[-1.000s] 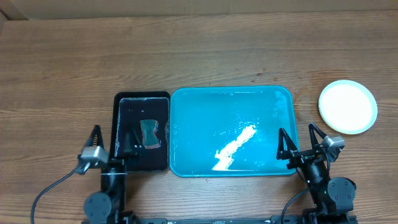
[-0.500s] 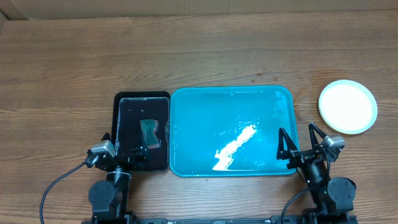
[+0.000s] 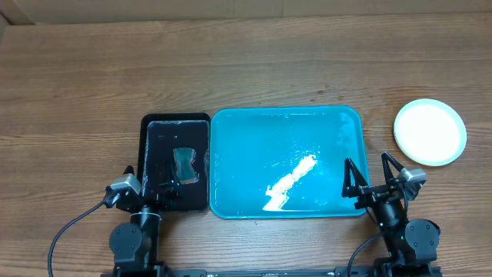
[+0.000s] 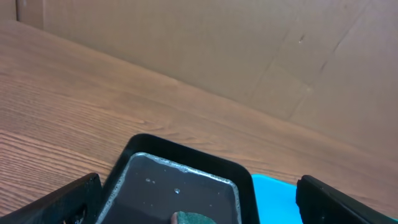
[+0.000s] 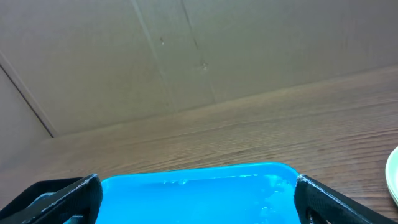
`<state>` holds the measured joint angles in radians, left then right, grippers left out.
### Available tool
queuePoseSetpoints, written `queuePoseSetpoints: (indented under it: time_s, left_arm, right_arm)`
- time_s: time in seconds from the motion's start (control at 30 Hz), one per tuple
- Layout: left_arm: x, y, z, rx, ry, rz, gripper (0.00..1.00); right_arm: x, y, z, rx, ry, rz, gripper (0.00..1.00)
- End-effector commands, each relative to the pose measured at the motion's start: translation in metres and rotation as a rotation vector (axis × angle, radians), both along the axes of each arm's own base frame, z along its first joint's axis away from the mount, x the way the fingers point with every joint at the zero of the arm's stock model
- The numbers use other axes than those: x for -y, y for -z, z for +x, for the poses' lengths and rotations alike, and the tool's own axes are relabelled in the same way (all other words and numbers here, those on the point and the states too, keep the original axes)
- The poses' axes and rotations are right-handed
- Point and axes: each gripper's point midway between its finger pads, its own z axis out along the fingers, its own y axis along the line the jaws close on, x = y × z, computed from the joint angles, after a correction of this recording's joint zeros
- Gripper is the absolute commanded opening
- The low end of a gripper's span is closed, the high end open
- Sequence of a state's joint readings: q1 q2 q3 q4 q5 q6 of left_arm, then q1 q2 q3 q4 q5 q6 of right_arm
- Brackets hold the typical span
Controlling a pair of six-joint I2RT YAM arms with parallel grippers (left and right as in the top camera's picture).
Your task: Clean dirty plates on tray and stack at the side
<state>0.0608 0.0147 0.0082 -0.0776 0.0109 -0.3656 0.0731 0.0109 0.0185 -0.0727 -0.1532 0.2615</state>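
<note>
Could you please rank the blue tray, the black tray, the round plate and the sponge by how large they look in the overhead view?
1. blue tray, clearly largest
2. black tray
3. round plate, about as wide as the black tray but shorter
4. sponge, inside the black tray

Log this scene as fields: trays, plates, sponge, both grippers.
tray: blue, mid-table, no plates on it
plates: on table right of tray; count unclear from above
black tray: beside tray's left side, holds sponge
left gripper: open, empty, over black tray's near edge
right gripper: open, empty, over tray's near right corner
</note>
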Motion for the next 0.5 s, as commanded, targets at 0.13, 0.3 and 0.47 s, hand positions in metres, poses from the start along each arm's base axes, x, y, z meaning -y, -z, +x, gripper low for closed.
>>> queuePoseSetpoints:
  time_s: [0.13,0.3,0.47]
  left_arm:
    - [-0.0036,-0.0008,-0.0006,0.006,-0.017,0.024,1.0]
    - [-0.0036,-0.0007,-0.0006,0.006,-0.017,0.024,0.99]
    - [-0.0036,-0.0007,-0.0006,0.006,-0.017,0.024,1.0]
  right_arm:
    - [-0.0018,0.0027,-0.0002,0.0,-0.009,0.0,1.0]
    - [-0.0017,0.0027,-0.0002,0.0,-0.008,0.0,1.0]
    - [-0.0018,0.0027,-0.0002,0.0,-0.009,0.0,1.0]
